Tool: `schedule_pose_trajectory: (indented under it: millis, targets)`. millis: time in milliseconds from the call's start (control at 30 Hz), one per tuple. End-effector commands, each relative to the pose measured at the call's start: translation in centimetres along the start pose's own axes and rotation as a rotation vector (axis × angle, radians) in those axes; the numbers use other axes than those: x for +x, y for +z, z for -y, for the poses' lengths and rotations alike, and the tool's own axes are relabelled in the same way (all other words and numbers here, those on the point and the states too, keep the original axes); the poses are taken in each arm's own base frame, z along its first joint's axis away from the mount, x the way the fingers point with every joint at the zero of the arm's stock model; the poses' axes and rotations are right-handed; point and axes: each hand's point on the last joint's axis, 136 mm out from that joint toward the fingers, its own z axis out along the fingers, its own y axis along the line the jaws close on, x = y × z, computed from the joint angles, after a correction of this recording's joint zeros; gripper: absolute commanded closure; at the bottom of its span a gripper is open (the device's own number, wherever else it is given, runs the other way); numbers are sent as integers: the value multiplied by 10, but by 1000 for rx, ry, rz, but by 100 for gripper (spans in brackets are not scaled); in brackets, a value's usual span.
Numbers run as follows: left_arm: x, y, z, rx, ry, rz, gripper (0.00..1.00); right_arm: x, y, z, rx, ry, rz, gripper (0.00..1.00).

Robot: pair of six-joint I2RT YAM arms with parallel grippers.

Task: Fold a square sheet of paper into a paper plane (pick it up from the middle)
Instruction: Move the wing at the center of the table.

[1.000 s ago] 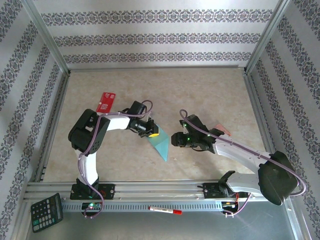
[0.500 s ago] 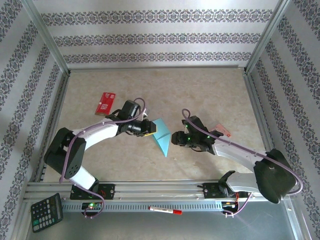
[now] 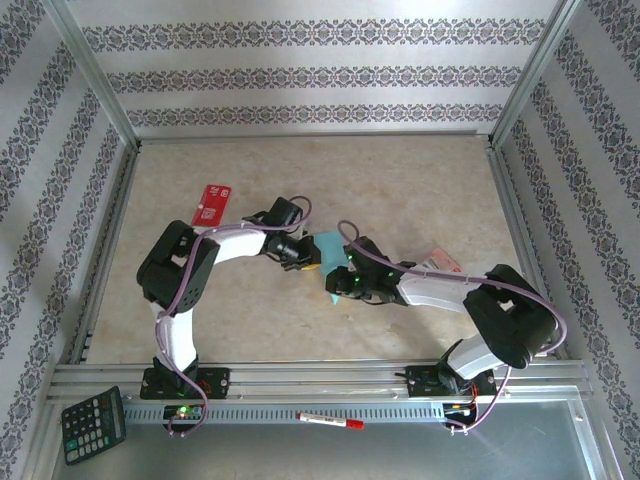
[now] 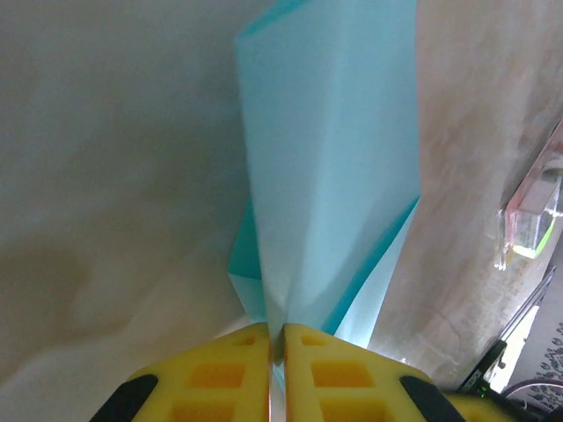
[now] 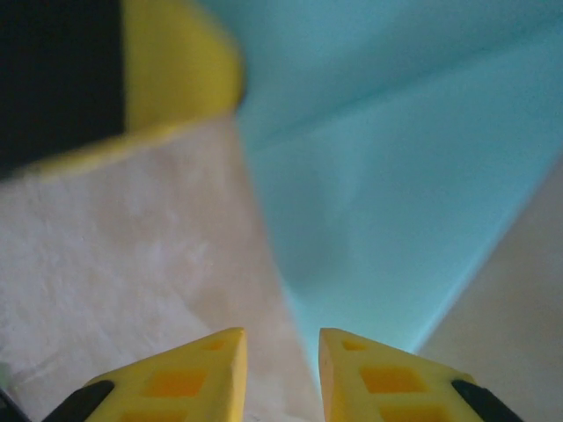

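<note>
Seen from above, the teal paper (image 3: 329, 249), folded into a narrow pointed shape, sits mid-table (image 3: 420, 190) between the two grippers. Its long axis runs far to near, with the tip toward the near edge. The left gripper (image 3: 309, 262) meets its left side and the right gripper (image 3: 338, 287) is at its near tip. At the left wrist, the left gripper (image 4: 276, 332) is pinched tight on the paper's (image 4: 325, 167) lower edge, and the creased sheet stretches straight away from the fingers. At the right wrist, the right gripper (image 5: 281, 345) has a narrow gap showing table. The paper (image 5: 396, 176) lies just ahead, but I cannot tell whether they touch.
</note>
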Motion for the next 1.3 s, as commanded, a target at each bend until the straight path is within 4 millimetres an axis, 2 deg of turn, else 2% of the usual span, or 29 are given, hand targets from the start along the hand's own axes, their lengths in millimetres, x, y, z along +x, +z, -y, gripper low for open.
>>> schedule_pose_trajectory:
  millis: [0,67,167,233,300,400,533,633,733,867,1000,1133,1267]
  targets:
    - [-6,-3,3,1,18,-33,88,5,9,-7,-23,47,24,74]
    - [-7,-15,2,-23,29,-2,85,3,2,-14,-54,52,41,74]
    - [-5,-43,-3,-64,35,93,81,-7,-25,-19,-115,33,119,73]
    - [5,-52,12,-15,45,123,77,-13,-45,-14,-140,30,167,71]
    - [21,-48,34,57,53,104,73,-25,-67,8,-103,50,232,67]
    - [35,-25,59,124,62,60,74,-44,-93,44,0,80,318,62]
    - [38,6,70,145,71,5,82,-66,-112,63,39,112,362,60]
    - [36,23,66,122,77,-23,86,-74,-115,66,38,115,361,60]
    - [35,34,51,70,80,-38,89,-73,-111,66,38,112,340,60]
    - [49,41,34,48,66,-94,91,-67,-104,65,22,113,286,59]
    - [72,35,16,17,65,-144,92,-62,-101,57,-7,92,227,59]
    - [102,17,1,-9,88,-211,92,-49,-93,51,-42,113,165,59]
    - [119,-6,1,-6,123,-232,91,-31,-82,37,-73,107,116,58]
